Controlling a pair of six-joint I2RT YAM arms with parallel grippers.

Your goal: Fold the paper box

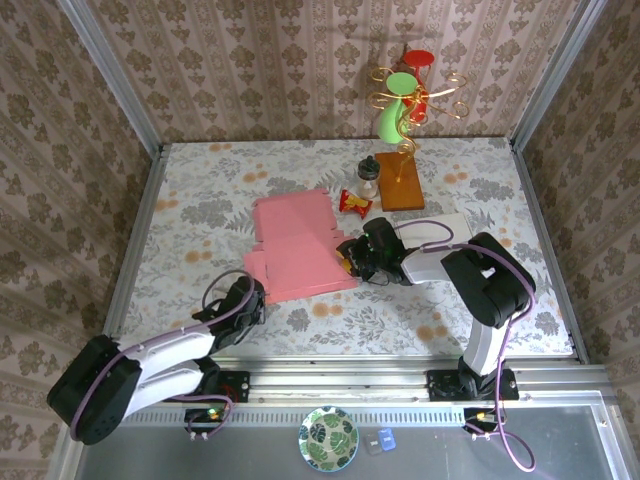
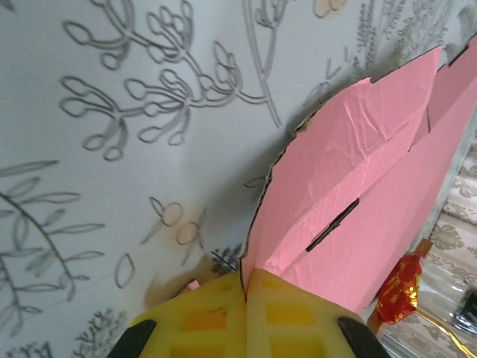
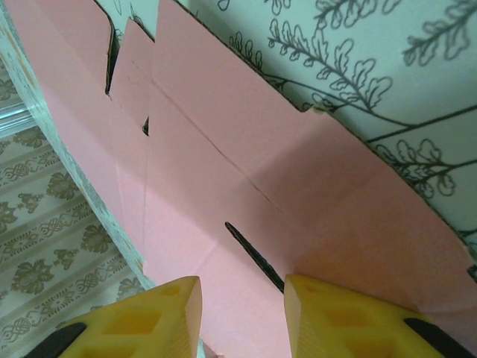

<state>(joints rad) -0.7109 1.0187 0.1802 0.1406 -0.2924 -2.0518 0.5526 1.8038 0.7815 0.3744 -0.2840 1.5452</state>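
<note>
Pink paper box (image 3: 223, 171) under the right hand (image 3: 242, 291), fingers apart

The paper box (image 1: 295, 245) is pink, the table (image 1: 200, 180) white with grey leaves (orange blossoms too).

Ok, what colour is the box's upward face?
Pink, on the paper box, clearest in the top external view.

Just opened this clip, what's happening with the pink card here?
Two arms are working on the paper box, which lies mostly unfolded on the table, pink face up. The left pincer is shut on the box's near left corner flap. The right pincer is open at the box's right edge, its fingers apart above the pink card by a slot. No fold looks finished yet.
</note>
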